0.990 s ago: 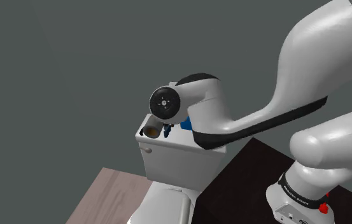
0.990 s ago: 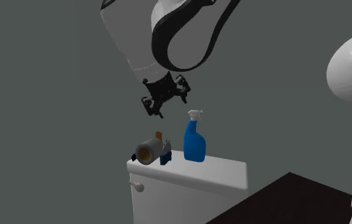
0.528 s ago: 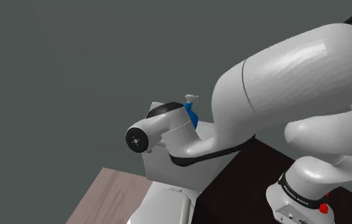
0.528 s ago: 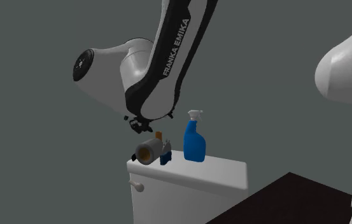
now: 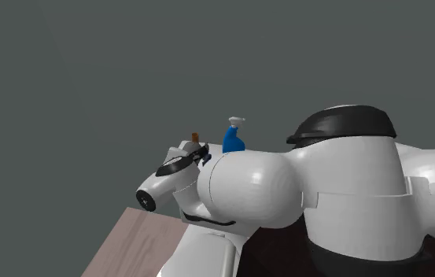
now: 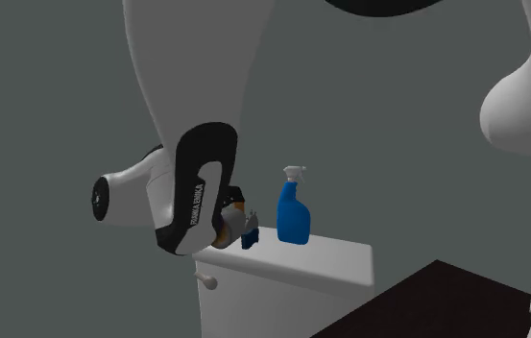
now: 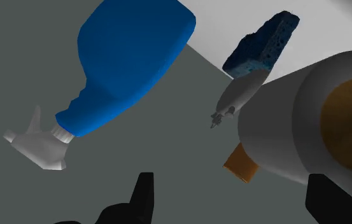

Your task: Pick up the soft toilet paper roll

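Over the toilet tank (image 6: 292, 298), I hold the gripper (image 7: 232, 181) spread to straddle the grey toilet paper roll (image 7: 295, 121) lying sideways; nothing clasped yet

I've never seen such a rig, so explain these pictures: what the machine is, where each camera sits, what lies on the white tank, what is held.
The machine is a white robot arm ending in a black two-fingered end effector. The shoulder view looks from beside its stand; the second exterior view faces the tank; the wrist view rides on the hand. On the white toilet tank are a blue spray bottle, a blue sponge and a grey toilet paper roll on its side. The fingers stand apart beside the roll; nothing is held.
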{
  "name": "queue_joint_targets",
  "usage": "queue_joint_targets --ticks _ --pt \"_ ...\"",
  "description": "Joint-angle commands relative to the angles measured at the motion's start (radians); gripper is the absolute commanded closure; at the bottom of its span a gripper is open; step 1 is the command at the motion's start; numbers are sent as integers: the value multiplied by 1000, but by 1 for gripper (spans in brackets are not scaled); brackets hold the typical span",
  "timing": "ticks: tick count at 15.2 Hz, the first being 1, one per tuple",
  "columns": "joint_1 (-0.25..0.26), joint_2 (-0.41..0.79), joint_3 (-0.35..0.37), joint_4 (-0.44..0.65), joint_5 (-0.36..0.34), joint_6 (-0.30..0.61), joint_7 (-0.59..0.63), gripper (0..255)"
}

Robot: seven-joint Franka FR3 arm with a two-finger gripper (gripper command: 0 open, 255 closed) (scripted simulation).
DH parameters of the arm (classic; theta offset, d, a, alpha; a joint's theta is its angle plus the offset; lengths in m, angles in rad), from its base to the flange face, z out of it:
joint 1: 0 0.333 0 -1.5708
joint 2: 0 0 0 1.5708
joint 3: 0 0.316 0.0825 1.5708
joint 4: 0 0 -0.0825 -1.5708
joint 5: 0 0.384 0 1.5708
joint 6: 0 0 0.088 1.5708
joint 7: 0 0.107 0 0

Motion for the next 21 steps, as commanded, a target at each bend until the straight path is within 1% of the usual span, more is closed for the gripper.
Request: queue_joint_targets --ticks 1,2,9,12,13,21 --pt "-71 -109 22 115 19 -37 16 0" --pt "-102 -158 30 175 27 -62 22 0" --pt "-134 -227 66 228 48 -62 53 0" --pt "-137 -233 69 233 50 -62 55 0" --pt "-136 -232 69 232 50 -62 55 255" --pt "-135 -231 69 231 50 -62 55 255"
